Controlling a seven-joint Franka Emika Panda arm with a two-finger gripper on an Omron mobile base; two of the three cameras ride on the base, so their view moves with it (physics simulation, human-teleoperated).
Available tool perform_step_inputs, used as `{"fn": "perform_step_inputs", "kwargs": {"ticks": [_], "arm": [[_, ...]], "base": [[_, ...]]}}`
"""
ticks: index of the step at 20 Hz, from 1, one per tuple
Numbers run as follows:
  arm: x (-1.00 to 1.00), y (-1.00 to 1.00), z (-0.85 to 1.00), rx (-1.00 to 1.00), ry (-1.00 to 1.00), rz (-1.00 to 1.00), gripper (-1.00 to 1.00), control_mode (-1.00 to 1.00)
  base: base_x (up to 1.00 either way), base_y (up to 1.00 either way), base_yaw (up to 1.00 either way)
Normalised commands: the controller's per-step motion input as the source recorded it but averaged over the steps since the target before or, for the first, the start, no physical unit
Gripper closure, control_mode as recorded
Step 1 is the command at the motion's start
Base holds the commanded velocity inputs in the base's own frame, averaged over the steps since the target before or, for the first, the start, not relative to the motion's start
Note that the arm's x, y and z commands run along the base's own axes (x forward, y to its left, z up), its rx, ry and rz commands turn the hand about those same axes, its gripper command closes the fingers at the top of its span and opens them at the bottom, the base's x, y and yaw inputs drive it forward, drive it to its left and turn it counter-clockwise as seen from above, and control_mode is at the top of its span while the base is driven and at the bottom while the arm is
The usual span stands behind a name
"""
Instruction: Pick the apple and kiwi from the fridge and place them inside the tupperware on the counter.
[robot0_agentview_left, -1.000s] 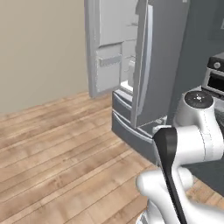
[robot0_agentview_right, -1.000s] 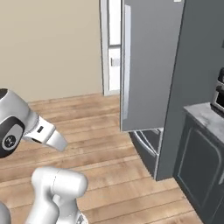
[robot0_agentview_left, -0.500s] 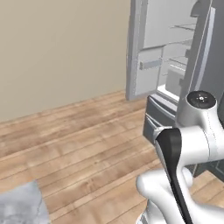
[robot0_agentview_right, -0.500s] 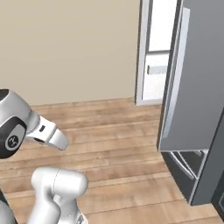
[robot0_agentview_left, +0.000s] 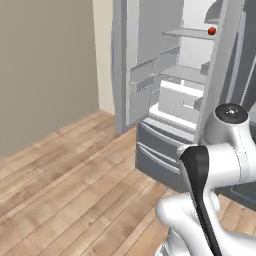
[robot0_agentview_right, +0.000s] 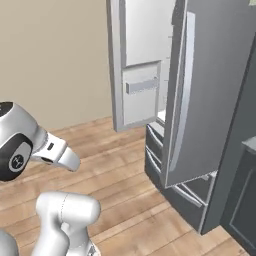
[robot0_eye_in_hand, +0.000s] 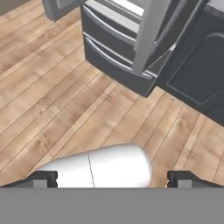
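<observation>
Red apple (robot0_agentview_left: 212, 31) sits on an upper shelf inside the open fridge (robot0_agentview_left: 165, 95), well above and ahead of the jaws. Gripper (robot0_eye_in_hand: 112, 178) points down at the wood floor (robot0_eye_in_hand: 52, 100), jaws spread open and empty, so the reach goes up and forward.

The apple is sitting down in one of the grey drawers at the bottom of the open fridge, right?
Not quite. The apple is not in the grey drawers; it sits high up on an upper shelf inside the open fridge. The left base view shows it as a small red ball near the top.
</observation>
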Motion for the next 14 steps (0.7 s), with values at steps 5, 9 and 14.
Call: {"fn": "perform_step_inputs", "kwargs": {"ticks": [5,9,14], "arm": [[0.00,0.00,0.00,0.00,0.00,0.00,-1.00,1.00],[0.00,0.00,0.00,0.00,0.00,0.00,-1.00,1.00],[0.00,0.00,0.00,0.00,0.00,0.00,-1.00,1.00]], "base": [[0.92,0.70,-0.29],[0.82,0.55,-0.48],[0.80,0.50,-0.62]]}}
